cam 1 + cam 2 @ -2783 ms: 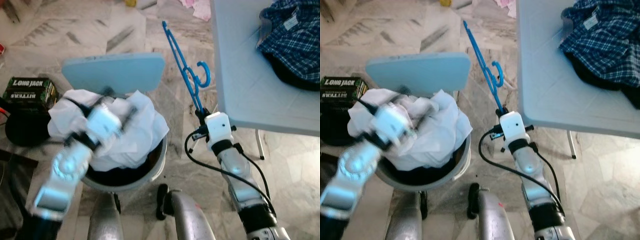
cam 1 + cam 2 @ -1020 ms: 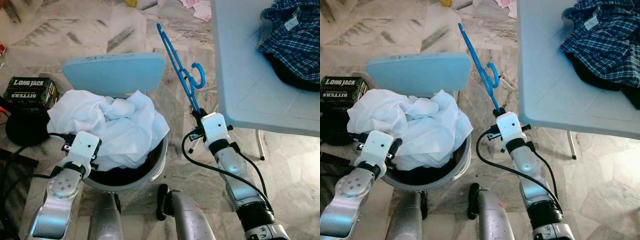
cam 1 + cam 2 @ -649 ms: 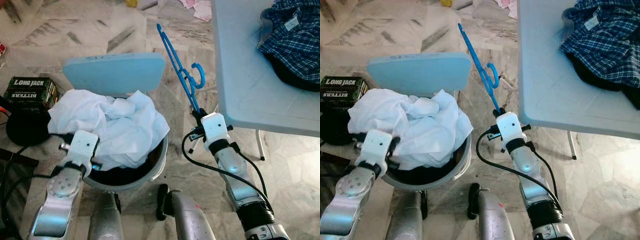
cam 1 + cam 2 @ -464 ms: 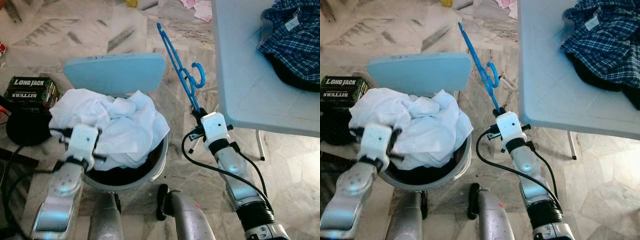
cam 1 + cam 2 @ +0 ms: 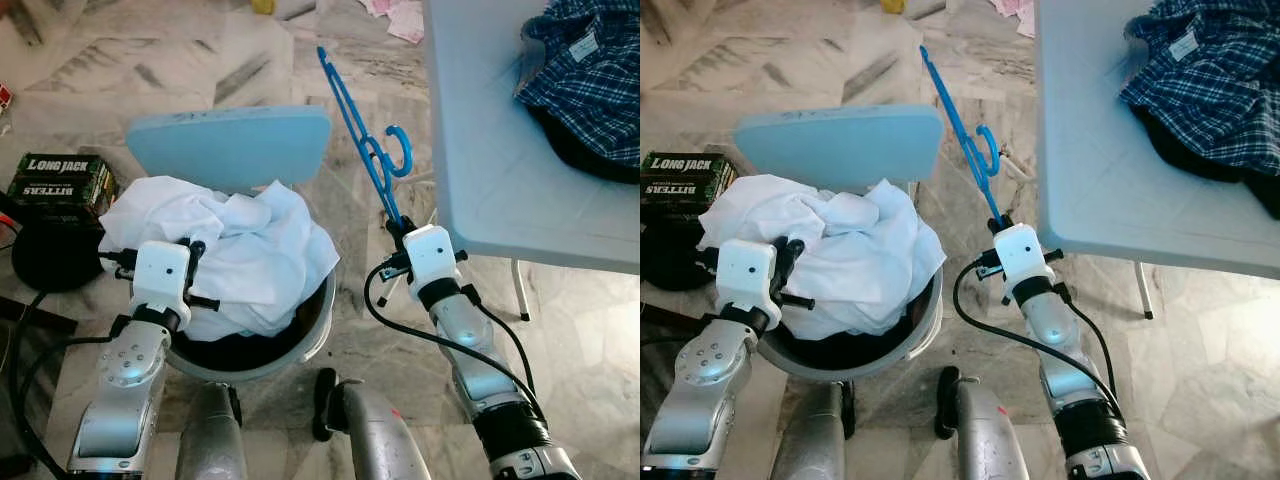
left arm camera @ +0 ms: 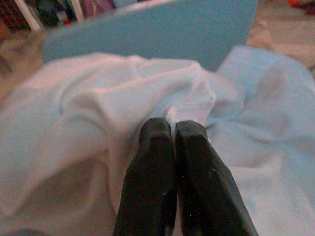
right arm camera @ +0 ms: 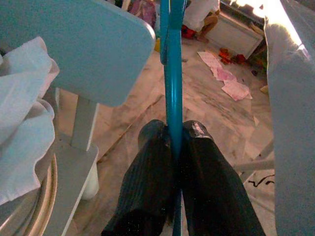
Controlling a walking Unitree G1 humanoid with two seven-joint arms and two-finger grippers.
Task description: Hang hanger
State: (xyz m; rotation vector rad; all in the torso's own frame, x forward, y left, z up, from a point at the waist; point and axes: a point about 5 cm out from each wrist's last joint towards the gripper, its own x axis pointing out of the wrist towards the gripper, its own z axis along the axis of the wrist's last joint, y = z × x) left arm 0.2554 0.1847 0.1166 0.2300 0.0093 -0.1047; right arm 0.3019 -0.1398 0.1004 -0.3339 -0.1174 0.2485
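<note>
The right gripper (image 7: 173,135) pinches the blue hanger (image 5: 362,140) by one end, and the hanger stands up over the floor between the chair (image 5: 228,147) and the table (image 5: 480,160). The left gripper (image 6: 167,130) has its fingers pressed together against the white cloth (image 5: 240,250) in the basket (image 5: 300,345)

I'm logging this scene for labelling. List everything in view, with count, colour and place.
hanger: 1, blue, held upright in the right pincer
cloth: 1, white, heaped in the basin
basin: 1, grey, on the chair
chair: 1, light blue, backrest behind the basin
table: 1, white, robot's right
shirt: 1, blue plaid, on the table
box: 1, black and green, on the floor, far left
left pincer: shut, tips at a cloth fold
right pincer: shut on the hanger
</note>
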